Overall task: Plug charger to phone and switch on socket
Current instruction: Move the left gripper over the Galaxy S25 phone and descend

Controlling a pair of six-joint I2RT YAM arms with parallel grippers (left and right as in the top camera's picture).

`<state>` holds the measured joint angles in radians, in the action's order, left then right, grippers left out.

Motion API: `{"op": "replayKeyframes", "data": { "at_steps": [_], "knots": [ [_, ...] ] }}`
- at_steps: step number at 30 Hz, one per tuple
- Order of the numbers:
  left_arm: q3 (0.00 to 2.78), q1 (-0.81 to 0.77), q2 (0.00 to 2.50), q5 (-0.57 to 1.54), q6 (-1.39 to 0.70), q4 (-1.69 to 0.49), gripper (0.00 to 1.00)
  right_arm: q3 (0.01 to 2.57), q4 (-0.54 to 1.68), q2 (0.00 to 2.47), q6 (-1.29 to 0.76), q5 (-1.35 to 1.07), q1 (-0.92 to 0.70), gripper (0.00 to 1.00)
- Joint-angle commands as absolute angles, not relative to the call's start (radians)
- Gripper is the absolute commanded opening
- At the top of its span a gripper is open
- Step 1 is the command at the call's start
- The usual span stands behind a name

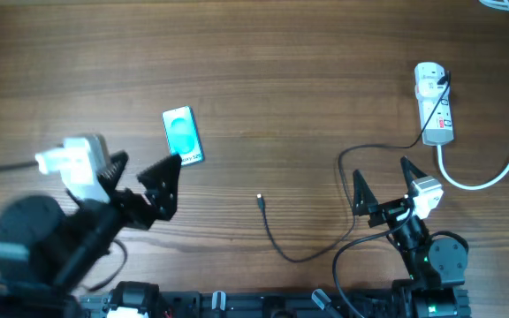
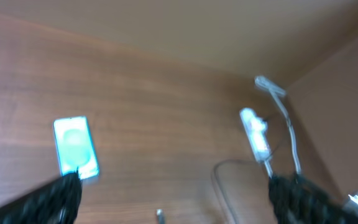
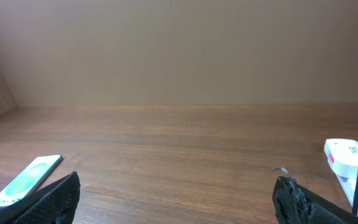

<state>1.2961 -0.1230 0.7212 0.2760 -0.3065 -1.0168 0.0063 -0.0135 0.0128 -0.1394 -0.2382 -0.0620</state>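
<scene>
The phone (image 1: 182, 135) lies flat on the wooden table, teal screen up; it also shows in the left wrist view (image 2: 75, 147) and the right wrist view (image 3: 23, 180). The black charger cable (image 1: 346, 168) runs from the socket (image 1: 434, 102) in a loop, its plug tip (image 1: 261, 200) lying free mid-table; the tip shows in the left wrist view (image 2: 160, 216). The white socket also shows in the left wrist view (image 2: 255, 133) and the right wrist view (image 3: 348, 157). My left gripper (image 1: 140, 170) is open, just left of the phone. My right gripper (image 1: 383, 181) is open and empty, right of the cable loop.
A thick white cord (image 1: 502, 172) curves from the socket across the table's right side and up to the far right corner. The table is brown wood (image 1: 281, 79).
</scene>
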Motion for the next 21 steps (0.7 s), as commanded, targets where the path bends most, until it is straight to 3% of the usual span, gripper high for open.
{"op": "replayKeyframes", "data": {
  "at_steps": [1, 6, 7, 8, 15, 21],
  "knots": [
    [1.743, -0.12, 1.005, 0.295, -0.22, -1.233, 1.0, 0.006, -0.017, 0.005, -0.159, -0.233, -0.059, 1.0],
    [1.906, -0.12, 1.176, 0.31, -0.22, -1.235, 0.96, 0.006, -0.017, 0.005, -0.159, -0.233, -0.059, 1.0],
    [1.906, -0.12, 1.202, 0.31, -0.22, -1.237, 0.15, 0.006, -0.017, 0.005, -0.159, -0.232, -0.059, 1.0],
    [1.906, -0.12, 1.222, 0.31, -0.22, -1.252, 0.04, 0.006, -0.017, 0.005, -0.159, -0.233, -0.059, 1.0],
    [1.896, -0.12, 1.45, 0.26, -0.279, -1.479, 0.04, 0.006, -0.017, 0.005, -0.158, -0.233, -0.059, 1.0],
    [1.835, -0.12, 1.565, 0.158, -0.443, -1.489, 0.04, 0.006, -0.017, 0.005, -0.159, -0.233, -0.059, 0.99]
  ]
}}
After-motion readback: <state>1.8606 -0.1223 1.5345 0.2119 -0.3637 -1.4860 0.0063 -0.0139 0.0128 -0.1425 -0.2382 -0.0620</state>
